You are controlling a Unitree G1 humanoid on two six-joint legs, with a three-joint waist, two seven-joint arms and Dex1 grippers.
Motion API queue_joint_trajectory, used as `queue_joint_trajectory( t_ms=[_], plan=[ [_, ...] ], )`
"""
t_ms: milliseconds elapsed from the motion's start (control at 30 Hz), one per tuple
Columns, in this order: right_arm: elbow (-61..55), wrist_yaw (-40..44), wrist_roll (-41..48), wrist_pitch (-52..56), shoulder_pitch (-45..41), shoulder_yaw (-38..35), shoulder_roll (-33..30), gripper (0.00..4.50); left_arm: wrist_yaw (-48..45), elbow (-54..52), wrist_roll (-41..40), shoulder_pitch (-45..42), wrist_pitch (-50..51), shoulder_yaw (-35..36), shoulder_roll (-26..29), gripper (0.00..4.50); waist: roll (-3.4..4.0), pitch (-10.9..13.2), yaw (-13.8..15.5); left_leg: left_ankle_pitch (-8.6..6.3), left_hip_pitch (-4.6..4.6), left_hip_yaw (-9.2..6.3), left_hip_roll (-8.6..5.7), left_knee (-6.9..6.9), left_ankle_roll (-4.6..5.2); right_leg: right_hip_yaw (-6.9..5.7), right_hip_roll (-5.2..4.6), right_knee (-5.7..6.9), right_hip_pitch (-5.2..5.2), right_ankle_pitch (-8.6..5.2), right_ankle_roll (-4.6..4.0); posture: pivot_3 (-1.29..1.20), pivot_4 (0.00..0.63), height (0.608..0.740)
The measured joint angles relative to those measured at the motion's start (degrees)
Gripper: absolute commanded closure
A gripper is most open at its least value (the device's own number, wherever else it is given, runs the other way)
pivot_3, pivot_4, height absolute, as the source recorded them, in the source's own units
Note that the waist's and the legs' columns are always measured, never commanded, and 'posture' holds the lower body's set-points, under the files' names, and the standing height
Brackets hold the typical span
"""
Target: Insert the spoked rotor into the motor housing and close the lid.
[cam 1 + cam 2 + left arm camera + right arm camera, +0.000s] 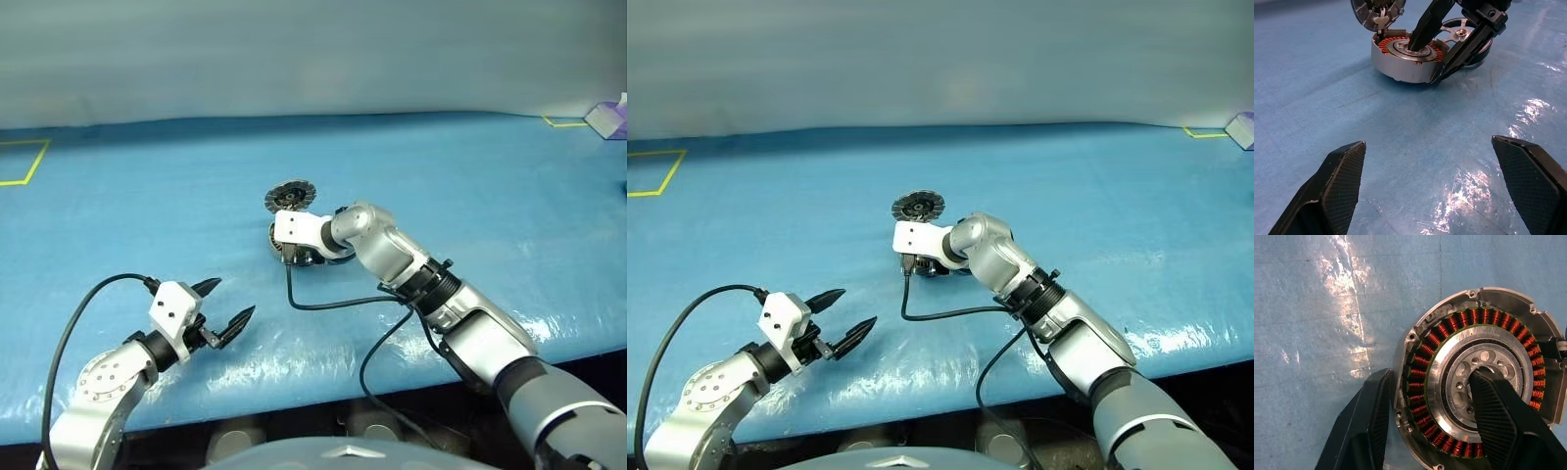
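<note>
The motor housing (1471, 382), a grey cup with copper windings around a silver centre, sits mid-table on the blue cover. My right gripper (1430, 377) reaches down over it and has closed on it. One finger (1422, 29) rests in the silver centre, the other (1459, 54) is outside the wall. Just beyond the housing is the lid (291, 196), its segmented face showing. The spoked rotor (1462, 33) lies to the right of the housing on a dark ring. My left gripper (235, 296) hovers open and empty near the table's front left, pointing toward the housing.
A black cable (333, 304) loops from the right wrist across the table. Yellow tape marks (24, 162) lie at the far left and far right. A purple box (609, 119) stands at the far right corner. The table's front edge (294, 397) is close below both arms.
</note>
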Motion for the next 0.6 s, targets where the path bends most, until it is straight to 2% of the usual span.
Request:
queue_joint_trajectory(
  t_ms=[300, 533, 600],
  plan=[
    [-19.64, -0.73, 0.3, 10.84, 10.27, 2.19, 0.13, 2.35, -0.47, -0.01, -0.03, -0.37, 0.11, 0.03, 0.03, 0.0, 0.0, 0.0, 0.07, 0.0, -0.03, -0.04, -0.01, -0.01, -0.01, -0.02, -0.02, -0.01, -0.01, -0.05, -0.01, 0.0, 0.15, 0.74],
    [-26.23, -0.93, 1.3, 15.83, 12.51, 4.27, -1.22, 2.35, -0.59, 0.0, -0.03, -0.85, 0.15, -0.17, -0.23, 0.0, 0.0, 0.0, 0.11, 0.01, -0.02, -0.04, 0.0, 0.05, -0.02, -0.03, -0.02, 0.0, 0.01, -0.06, 0.03, 0.0, 0.15, 0.74],
    [-26.88, -1.04, 1.89, 16.53, 12.6, 4.44, -1.45, 1.63, -0.6, 0.0, -0.03, -1.04, 0.22, -0.47, -0.27, 0.0, -0.01, 0.0, 0.12, 0.01, -0.02, -0.04, -0.01, 0.04, -0.02, -0.03, -0.02, -0.01, 0.01, -0.05, 0.03, 0.0, 0.15, 0.74]
  ],
)
